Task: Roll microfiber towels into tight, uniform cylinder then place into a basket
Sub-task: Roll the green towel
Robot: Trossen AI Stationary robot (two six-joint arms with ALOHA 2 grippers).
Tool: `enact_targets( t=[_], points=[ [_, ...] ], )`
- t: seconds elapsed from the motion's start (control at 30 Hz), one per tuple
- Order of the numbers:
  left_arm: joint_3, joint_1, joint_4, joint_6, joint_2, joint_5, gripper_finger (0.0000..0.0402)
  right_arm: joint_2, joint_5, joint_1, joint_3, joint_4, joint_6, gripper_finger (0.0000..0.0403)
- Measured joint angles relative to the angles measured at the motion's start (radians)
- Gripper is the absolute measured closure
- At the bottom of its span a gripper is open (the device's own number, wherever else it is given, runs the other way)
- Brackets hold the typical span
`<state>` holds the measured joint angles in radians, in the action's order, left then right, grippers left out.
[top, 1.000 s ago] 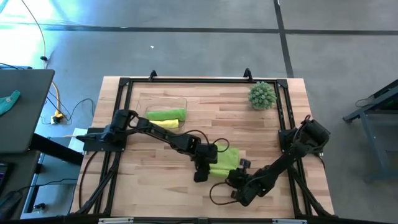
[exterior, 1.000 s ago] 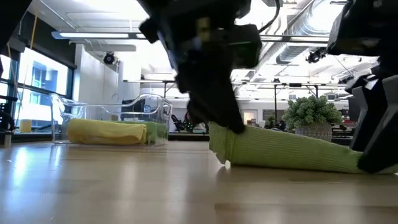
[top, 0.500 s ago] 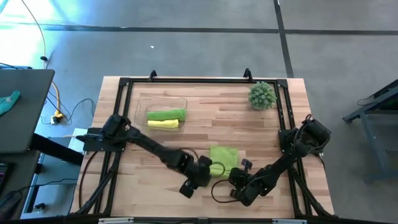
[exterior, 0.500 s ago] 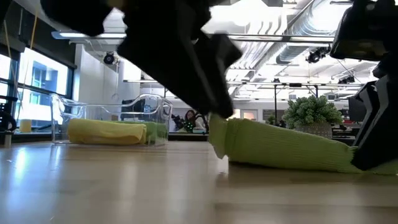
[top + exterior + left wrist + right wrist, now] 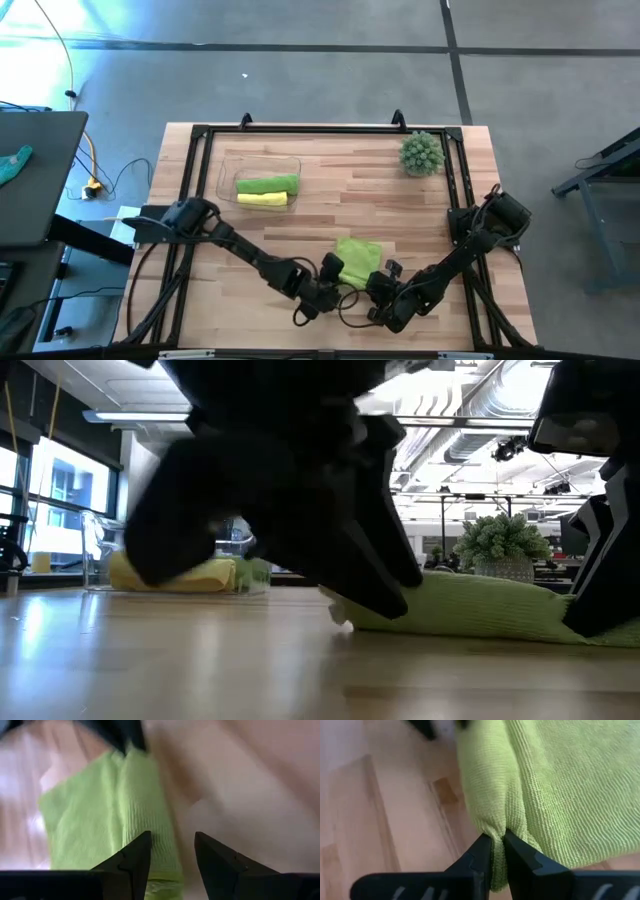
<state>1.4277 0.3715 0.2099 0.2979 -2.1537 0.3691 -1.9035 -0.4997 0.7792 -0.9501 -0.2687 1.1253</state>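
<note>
One lime green microfiber towel [image 5: 358,258] lies partly bunched on the table near its front edge, seen also in the low view [image 5: 480,605]. My right gripper [image 5: 497,851] is shut on it at its near right end [image 5: 380,282]. My left gripper [image 5: 172,851] stands open over the towel's near left corner [image 5: 332,285], with the towel's rolled edge [image 5: 150,825] running under one finger. A green roll [image 5: 268,184] and a yellow roll [image 5: 262,199] lie in the clear basket [image 5: 222,165] at the far left. My right gripper pinches a raised fold of the towel's edge [image 5: 496,831] between its two fingers, slanting down from the near right side. The rest of the towel lies slack on the table beyond the fingers. My left gripper: I cannot tell whether its finger [image 5: 135,857] touches the towel's edge beneath it.
A spiky green ball plant [image 5: 421,153] stands at the far right corner. A black frame [image 5: 300,130] runs round the tabletop. Bare wood lies between the basket and the towel.
My left gripper has let go of the towel's left end, swung toward the table's near edge and rolled about, coming to the towel's near left corner. The towel's left end, raised before, has sunk flatter onto the table. My right arm has stayed in place.
</note>
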Motion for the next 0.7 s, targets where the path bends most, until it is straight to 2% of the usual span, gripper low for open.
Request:
enact_targets(
  t=[0.1, 0.3, 0.43, 0.53, 0.7],
  points=[
    [0.0, -0.02, 0.003, -0.007, -0.011, 0.04, 0.0259, 0.0, 0.004, 0.0, 0.0, 0.006, 0.0, 0.0371],
    [0.0, -0.067, 0.001, -0.008, -0.011, 0.039, 0.0259, 0.0, 0.004, 0.0, 0.0, 0.006, -0.003, 0.0371],
    [0.003, -0.107, 0.026, -0.076, -0.026, -0.101, 0.0259, 0.007, 0.008, 0.0, 0.0, 0.003, -0.008, 0.0358],
    [0.006, -0.13, 0.043, -0.148, -0.031, -0.205, 0.0259, 0.034, 0.023, -0.001, 0.002, -0.004, -0.068, 0.0329],
    [0.007, -0.159, 0.038, -0.314, -0.04, -0.312, 0.0259, 0.128, 0.093, 0.0, 0.007, -0.07, -0.217, 0.0275]
  ],
)
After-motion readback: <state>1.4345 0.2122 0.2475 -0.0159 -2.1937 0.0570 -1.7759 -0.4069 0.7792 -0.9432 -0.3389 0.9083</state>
